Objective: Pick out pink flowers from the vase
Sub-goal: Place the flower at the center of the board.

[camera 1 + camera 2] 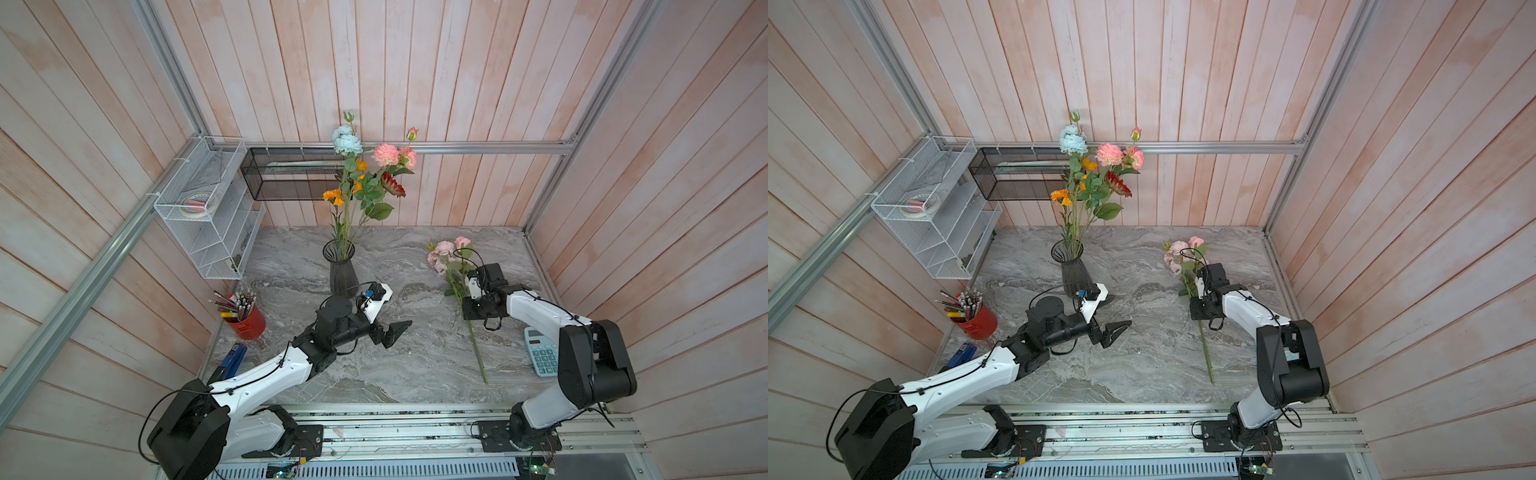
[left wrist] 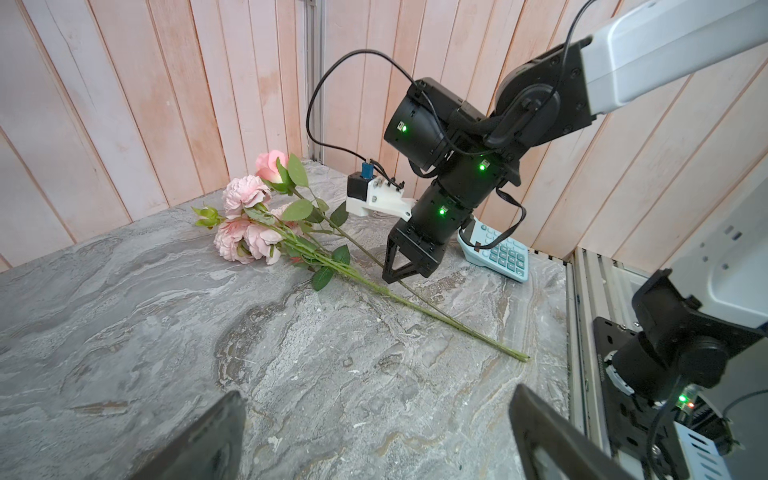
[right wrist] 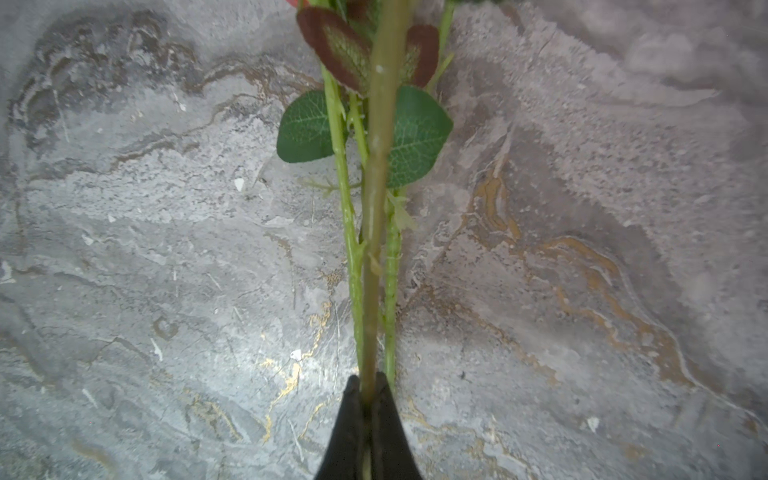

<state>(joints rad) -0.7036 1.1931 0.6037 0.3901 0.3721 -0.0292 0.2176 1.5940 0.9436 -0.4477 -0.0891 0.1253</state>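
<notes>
At your left, the red pencil cup (image 1: 248,323) stands by the wall; right of it and farther back, the vase (image 1: 343,272) stands upright on the marble table (image 1: 374,374), and two pink heads (image 1: 392,154) rise from it among light blue, orange and dark red ones; your left gripper (image 1: 395,332) hangs to the near right of the vase, jaws spread wide with nothing between them; right of centre, the pink flowers (image 1: 445,254) lie flat on the table, heads far, stalks running near; your right gripper (image 3: 368,384) points down at mid-stalk, jaws clenched on one stalk while the other stalks lie beside it; a calculator (image 1: 541,354) sits at the near right, apart from the stalk ends.
</notes>
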